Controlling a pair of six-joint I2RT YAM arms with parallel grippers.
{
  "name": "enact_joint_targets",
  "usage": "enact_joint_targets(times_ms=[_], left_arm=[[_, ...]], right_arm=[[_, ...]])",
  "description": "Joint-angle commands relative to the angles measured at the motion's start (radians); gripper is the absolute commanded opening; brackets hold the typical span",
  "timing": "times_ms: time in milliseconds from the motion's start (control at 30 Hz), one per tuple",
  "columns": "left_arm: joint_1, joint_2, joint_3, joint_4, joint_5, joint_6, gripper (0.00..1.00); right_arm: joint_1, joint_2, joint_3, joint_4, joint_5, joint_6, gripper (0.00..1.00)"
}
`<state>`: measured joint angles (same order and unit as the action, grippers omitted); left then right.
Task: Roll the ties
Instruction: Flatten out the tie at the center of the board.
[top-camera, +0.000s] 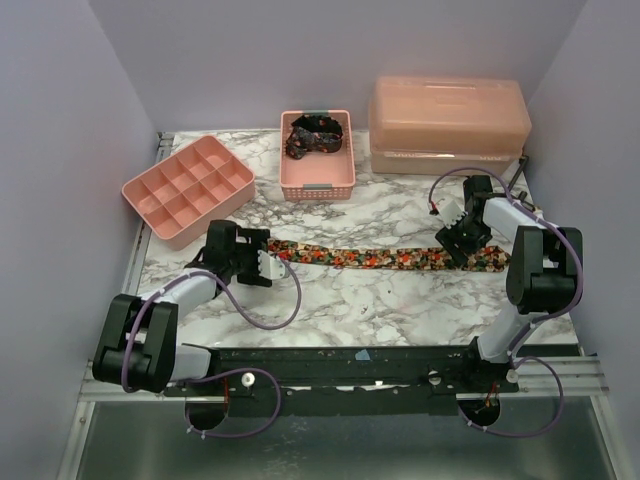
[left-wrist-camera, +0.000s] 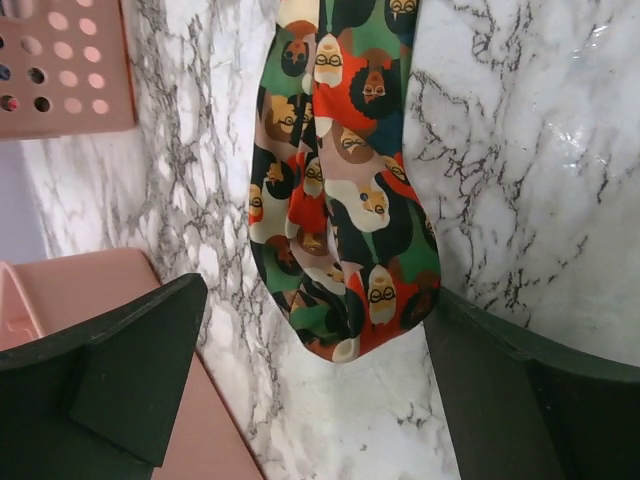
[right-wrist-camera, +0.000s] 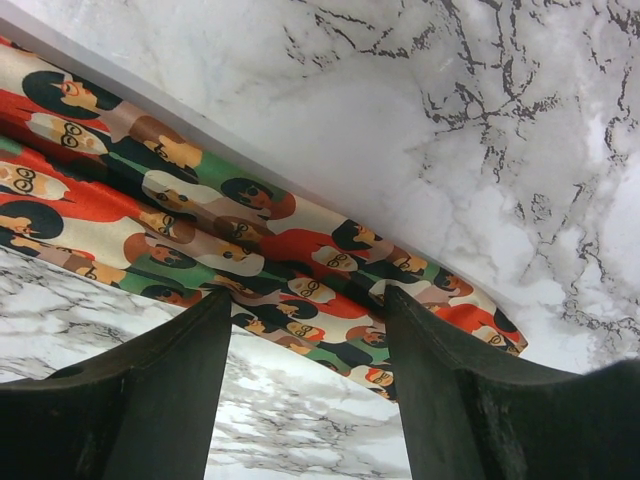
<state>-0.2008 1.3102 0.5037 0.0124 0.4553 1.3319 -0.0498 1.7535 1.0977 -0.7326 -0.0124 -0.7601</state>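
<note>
A long tie (top-camera: 380, 260) printed with red, orange and green faces lies flat across the marble table (top-camera: 400, 310), running left to right. My left gripper (top-camera: 270, 268) is open at its narrow end. In the left wrist view that rounded end (left-wrist-camera: 340, 200) lies between the two spread fingers (left-wrist-camera: 130, 360), its right edge meeting the right finger's tip. My right gripper (top-camera: 458, 250) stands over the wide end. In the right wrist view its jaws are apart, with both fingertips (right-wrist-camera: 215, 310) resting on the tie's near edge (right-wrist-camera: 200, 220). A second, mostly black tie (top-camera: 315, 135) lies bunched in the pink basket (top-camera: 317, 187).
A pink compartment tray (top-camera: 187, 188) sits at the back left, close to my left gripper, and shows as pink plastic (left-wrist-camera: 90, 280) beside the left finger. A large lidded pink box (top-camera: 447, 125) stands at the back right. Purple walls enclose the table.
</note>
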Motion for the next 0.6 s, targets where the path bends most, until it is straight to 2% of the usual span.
enact_joint_targets(times_ms=[0, 200, 333, 433, 567], left_arm=[[-0.006, -0.007, -0.063, 0.174, 0.020, 0.086, 0.88], [-0.008, -0.116, -0.074, 0.039, 0.117, 0.047, 0.37], [-0.008, -0.199, -0.031, -0.168, 0.141, -0.007, 0.11], [-0.008, -0.255, 0.028, -0.376, 0.159, -0.052, 0.04], [0.000, -0.232, 0.084, -0.499, 0.136, -0.153, 0.02]], right_arm=[[-0.006, 0.010, -0.014, -0.023, -0.018, -0.010, 0.64], [-0.008, -0.006, -0.029, -0.020, -0.003, -0.018, 0.60], [-0.026, -0.025, -0.020, -0.046, -0.003, -0.037, 0.56], [-0.059, -0.049, -0.011, -0.061, 0.004, -0.067, 0.52], [-0.085, -0.030, 0.017, -0.055, 0.008, -0.091, 0.48]])
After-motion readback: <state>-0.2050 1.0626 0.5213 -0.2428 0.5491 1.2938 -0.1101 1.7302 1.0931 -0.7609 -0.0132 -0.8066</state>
